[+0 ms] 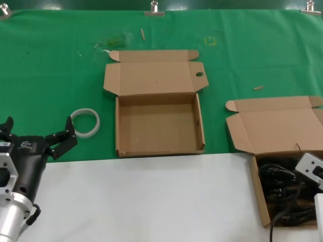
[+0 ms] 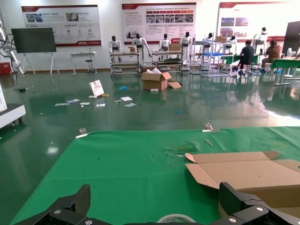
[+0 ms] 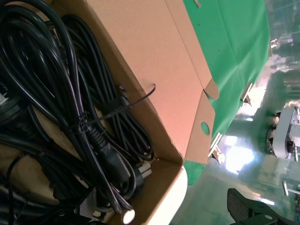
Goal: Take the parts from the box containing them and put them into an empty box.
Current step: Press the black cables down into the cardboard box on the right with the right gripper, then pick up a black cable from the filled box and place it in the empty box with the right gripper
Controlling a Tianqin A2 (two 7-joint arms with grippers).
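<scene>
Your right gripper (image 1: 315, 174) sits at five o'clock, right over the cables (image 1: 282, 194) in the full box (image 1: 260, 196); its jaws are wide open. The left gripper (image 1: 38, 135), spread and empty, idles at eight o'clock. The empty box (image 1: 159, 149) lies centre.

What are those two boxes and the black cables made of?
Both boxes, the empty one and the full one, look like plain brown corrugated cardboard, matte, with folded flaps. The cables look like rubber- or plastic-sheathed cord, slightly glossy, with moulded plugs.
</scene>
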